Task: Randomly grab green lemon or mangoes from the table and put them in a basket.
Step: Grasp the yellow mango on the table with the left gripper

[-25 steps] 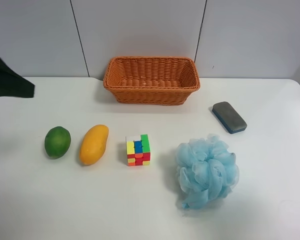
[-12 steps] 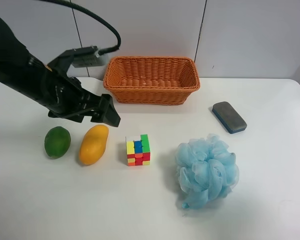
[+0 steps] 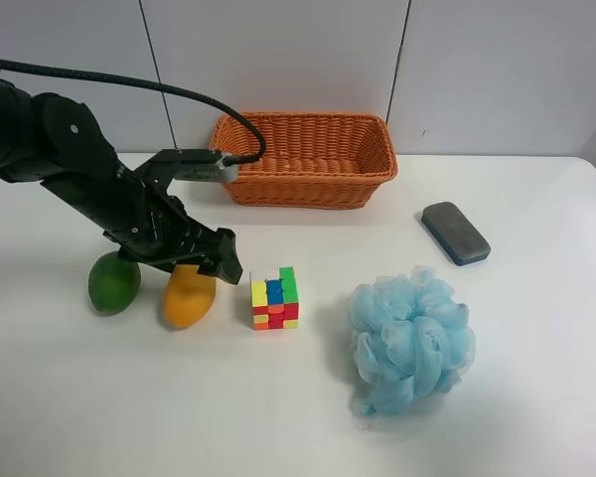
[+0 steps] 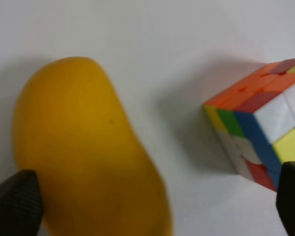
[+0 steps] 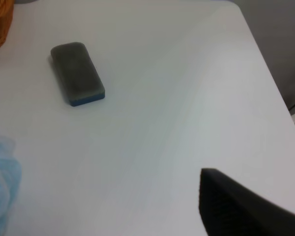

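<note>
Mango on the table, left gripper above it
It lies between the green lemon and the puzzle cube; the jaws stand wide apart over it. Whether the right gripper is spread or closed cannot be told.

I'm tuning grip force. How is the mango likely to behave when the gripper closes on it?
The mango looks smooth, so it may slip in the open left gripper. Its rounded, tapered body lies on its side on the table, so a one-sided nudge would probably roll it. It looks solid, likely firm.
</note>
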{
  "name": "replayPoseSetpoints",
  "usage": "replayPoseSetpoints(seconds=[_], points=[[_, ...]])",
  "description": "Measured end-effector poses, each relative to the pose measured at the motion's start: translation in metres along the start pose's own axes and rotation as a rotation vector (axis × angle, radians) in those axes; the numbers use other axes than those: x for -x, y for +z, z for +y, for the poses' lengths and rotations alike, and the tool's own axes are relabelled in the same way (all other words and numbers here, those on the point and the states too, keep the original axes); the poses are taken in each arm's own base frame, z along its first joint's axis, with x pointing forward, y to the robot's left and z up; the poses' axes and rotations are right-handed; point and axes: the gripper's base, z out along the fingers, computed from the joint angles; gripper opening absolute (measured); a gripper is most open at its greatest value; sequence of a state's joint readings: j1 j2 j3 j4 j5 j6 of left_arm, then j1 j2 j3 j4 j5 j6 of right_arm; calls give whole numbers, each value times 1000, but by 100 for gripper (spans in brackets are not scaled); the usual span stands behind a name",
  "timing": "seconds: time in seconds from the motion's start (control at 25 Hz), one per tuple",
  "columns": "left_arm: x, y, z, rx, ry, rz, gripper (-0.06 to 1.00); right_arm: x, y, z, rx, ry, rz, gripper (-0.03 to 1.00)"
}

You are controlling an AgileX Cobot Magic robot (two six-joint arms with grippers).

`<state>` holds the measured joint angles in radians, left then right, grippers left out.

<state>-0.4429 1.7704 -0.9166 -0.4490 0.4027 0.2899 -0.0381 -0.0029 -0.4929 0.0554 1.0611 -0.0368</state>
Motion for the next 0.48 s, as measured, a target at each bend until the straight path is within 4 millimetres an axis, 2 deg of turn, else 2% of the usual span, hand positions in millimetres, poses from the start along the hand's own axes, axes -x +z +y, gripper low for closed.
replayPoseSetpoints(seconds=[0.24,0.48], points=[[-7,19,10,21,-9,60,85,0,0,0,0,0,0,81],[-7,22,12,27,-11,58,85,0,0,0,0,0,0,81]])
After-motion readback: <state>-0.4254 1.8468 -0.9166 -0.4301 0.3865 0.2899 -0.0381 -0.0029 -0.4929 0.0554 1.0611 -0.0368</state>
